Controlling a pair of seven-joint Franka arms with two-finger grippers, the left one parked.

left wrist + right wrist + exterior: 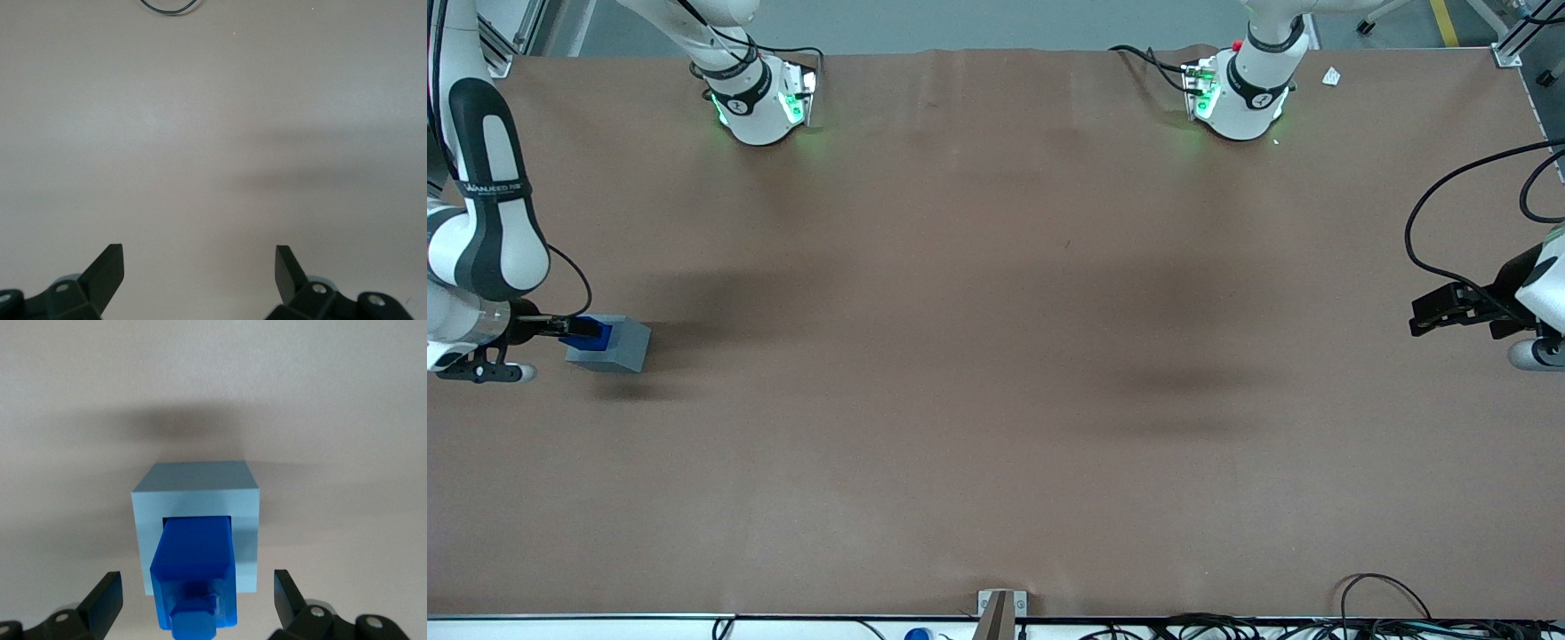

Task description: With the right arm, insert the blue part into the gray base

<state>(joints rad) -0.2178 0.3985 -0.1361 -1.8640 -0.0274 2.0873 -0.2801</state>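
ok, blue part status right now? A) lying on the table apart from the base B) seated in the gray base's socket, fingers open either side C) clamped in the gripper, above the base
B: the blue part sits in the gray base socket, knob end sticking out, with the gripper fingers spread clear of it.

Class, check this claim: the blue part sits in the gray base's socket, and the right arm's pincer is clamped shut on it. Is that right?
Not quite. The blue part does sit in the gray base's socket, but the pincer is open, its fingers standing apart from the part on either side. The right wrist view shows this.
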